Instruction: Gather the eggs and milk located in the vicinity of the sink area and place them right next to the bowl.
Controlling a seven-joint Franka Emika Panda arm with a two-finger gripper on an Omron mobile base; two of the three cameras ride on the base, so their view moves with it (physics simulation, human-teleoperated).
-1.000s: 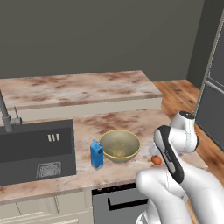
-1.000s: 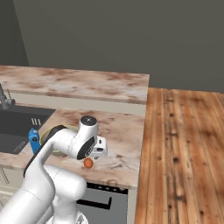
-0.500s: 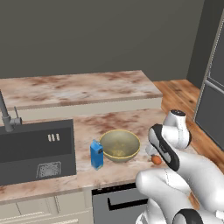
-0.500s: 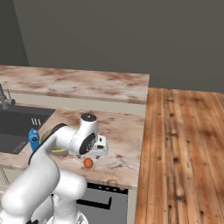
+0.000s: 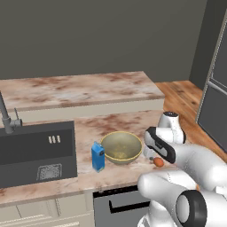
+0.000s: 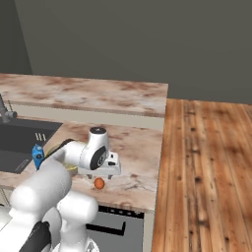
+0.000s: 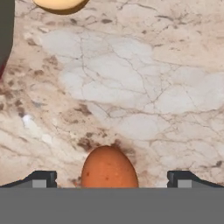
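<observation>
Marbled surface (image 5: 115,124) carries milk (image 5: 98,156) and brown egg (image 5: 158,162) beside bowl (image 5: 121,147); fingers (image 7: 43,178) spread; pale egg (image 7: 59,4) left.

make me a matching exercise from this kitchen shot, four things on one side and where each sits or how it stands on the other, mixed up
Things:
1. milk carton
2. brown egg
3. bowl
4. gripper

Places or states:
A. between the carton and the brown egg
B. open, fingertips either side of the brown egg
C. on the counter, between sink and bowl
D. on the counter, right of the bowl, below the hand

Pairs: 1-C, 2-D, 3-A, 4-B
</observation>
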